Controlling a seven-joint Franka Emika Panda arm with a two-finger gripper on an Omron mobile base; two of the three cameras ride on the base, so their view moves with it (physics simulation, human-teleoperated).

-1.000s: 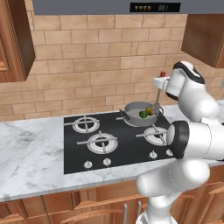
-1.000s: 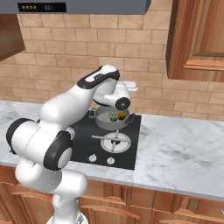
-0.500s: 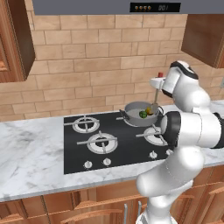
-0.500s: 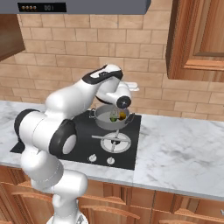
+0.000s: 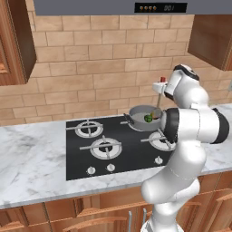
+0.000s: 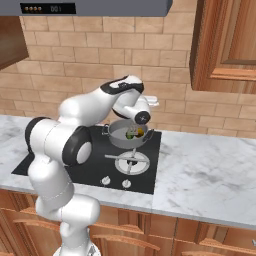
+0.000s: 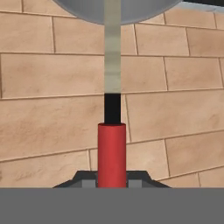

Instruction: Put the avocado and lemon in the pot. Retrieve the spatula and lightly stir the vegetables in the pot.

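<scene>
**Pincer clamped on the spatula above the pot**

Our pincer [image 7: 112,181] is closed around the red handle of the spatula [image 7: 112,153], one dark fingertip on each side of it. Along the hand's line of sight, the handle runs on into a short black neck and then a pale shaft that reaches toward the rim of the pot [image 7: 118,11], with the brick wall [image 7: 52,78] behind.

From the left side of the base we see the spatula [image 5: 159,93] standing nearly upright, its red end topmost beside the white wrist and its lower end dipping into the pot [image 5: 142,118]. We cannot make out the slotted head inside.

The pot sits on the rear right burner of the black stove [image 5: 86,156], close to the wall. Inside it we see a small green piece and the yellow lemon [image 5: 155,116] just beside it. From the right side of the base, the same two lie side by side in the pot [image 6: 125,137], the lemon [image 6: 139,132] nearer the wrist.

Around the stove runs the marble counter [image 6: 210,170].
</scene>
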